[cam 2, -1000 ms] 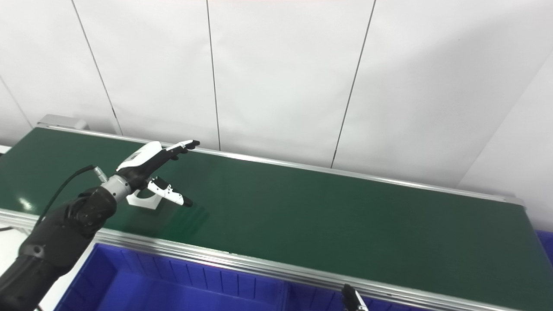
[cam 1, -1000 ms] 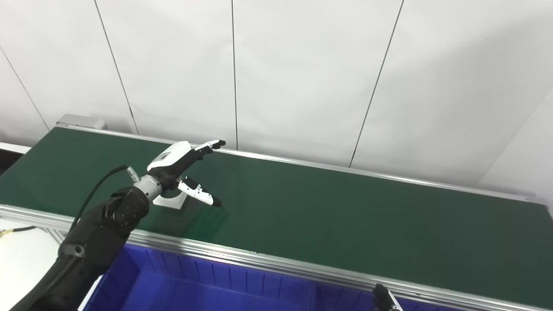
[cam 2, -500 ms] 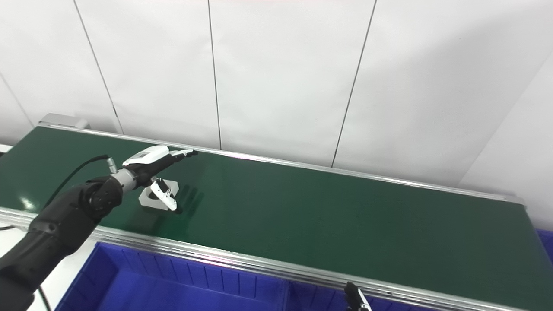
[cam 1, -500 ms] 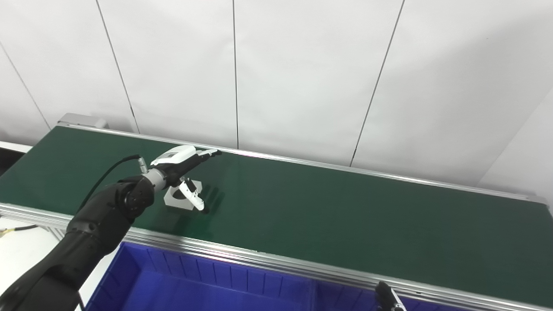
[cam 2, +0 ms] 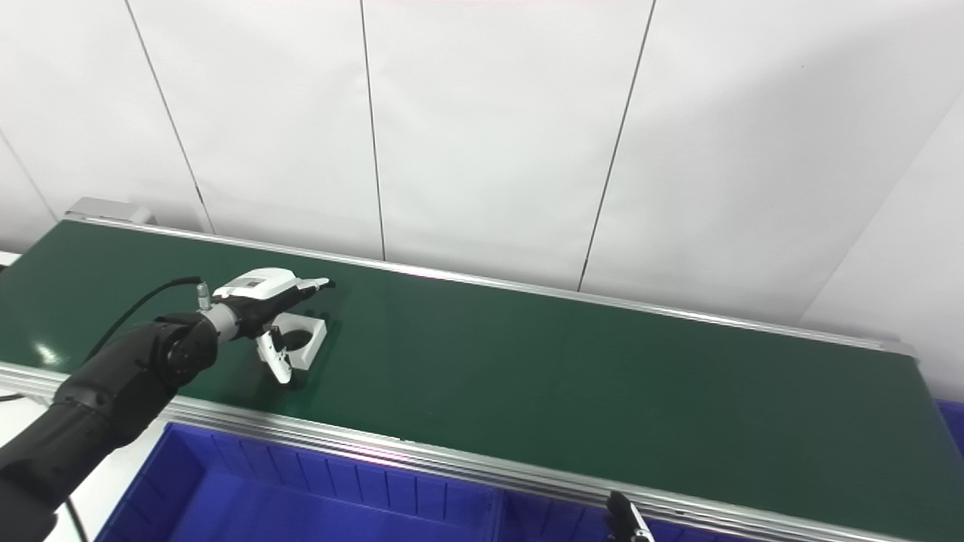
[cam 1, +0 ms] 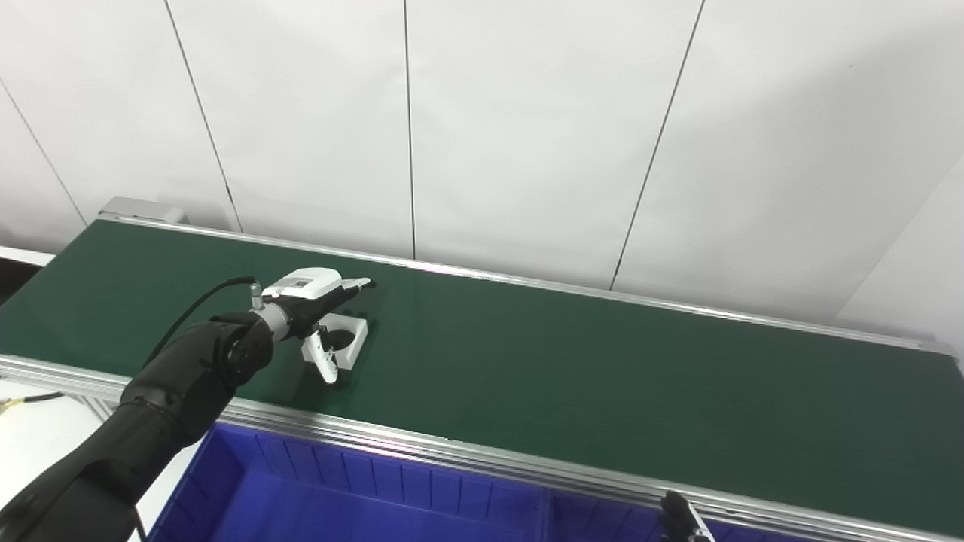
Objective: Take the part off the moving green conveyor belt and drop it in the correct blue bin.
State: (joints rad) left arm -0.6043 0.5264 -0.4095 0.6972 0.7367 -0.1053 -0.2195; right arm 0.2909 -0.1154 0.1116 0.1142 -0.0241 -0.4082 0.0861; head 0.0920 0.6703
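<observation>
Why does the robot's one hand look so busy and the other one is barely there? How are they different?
The left hand reaches out over the green conveyor belt, fingers spread around the white blocky part with a round hole. The right hand waits low at the picture's bottom edge, mostly hidden, near the blue plastic bin. Both have black-tipped fingers.

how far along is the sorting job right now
Nothing is finished: the blue bin shows no part in the visible section. In hand: the left hand is spread over the white part on the green belt, not closed on it. Left: grasp, lift, drop. The right hand barely shows.
</observation>
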